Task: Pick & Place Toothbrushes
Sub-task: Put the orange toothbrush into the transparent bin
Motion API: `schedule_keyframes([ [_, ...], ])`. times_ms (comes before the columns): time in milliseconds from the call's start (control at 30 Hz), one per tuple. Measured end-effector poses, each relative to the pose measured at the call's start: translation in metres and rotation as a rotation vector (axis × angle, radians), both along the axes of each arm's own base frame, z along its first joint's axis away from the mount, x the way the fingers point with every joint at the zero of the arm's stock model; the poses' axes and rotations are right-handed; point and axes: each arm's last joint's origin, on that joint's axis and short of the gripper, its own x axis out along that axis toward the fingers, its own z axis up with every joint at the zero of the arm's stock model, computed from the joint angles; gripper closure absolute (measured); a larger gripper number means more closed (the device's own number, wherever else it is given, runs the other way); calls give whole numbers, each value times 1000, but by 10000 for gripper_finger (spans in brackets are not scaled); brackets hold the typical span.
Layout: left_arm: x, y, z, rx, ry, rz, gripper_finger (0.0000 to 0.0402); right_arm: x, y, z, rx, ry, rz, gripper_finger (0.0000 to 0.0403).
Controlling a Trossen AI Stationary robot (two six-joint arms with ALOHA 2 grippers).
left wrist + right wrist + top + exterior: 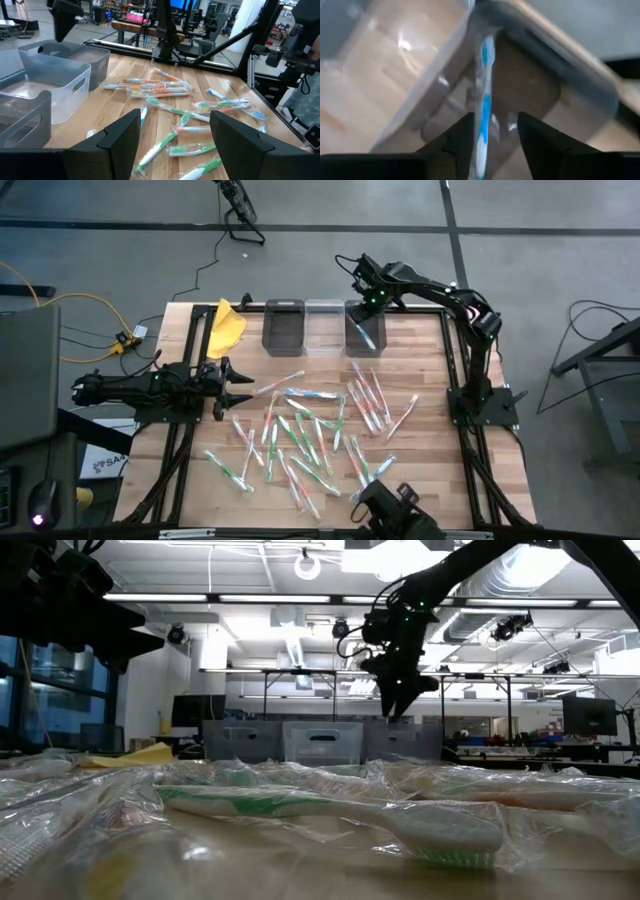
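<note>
While the right gripper (366, 313) is held above the rightmost of three bins (365, 328) at the table's (430, 380) far edge, a blue-and-white toothbrush (483, 102) in clear wrap is seen between its partly parted fingers; whether it is gripped cannot be told. The other toothbrushes (300, 430) are scattered mid-table. The left gripper (235, 387) is held partly open and empty at the left edge. No writing can be read.

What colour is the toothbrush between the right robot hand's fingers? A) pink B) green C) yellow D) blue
D: the right wrist view shows a blue and white toothbrush between the right gripper fingers, above the rightmost bin.
</note>
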Motion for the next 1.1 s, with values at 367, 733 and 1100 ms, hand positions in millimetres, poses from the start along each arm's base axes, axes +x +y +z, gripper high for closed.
schedule_keyframes([
  [367, 0, 0, 0, 0, 0, 0, 169, -16, 85, 21, 288, 307, -6, 232],
  [733, 0, 0, 0, 0, 0, 0, 169, -18, 174, 5, 108, 478, 49, 232],
  [1100, 0, 0, 0, 0, 0, 0, 169, -62, 225, -28, 113, 441, -254, 232],
])
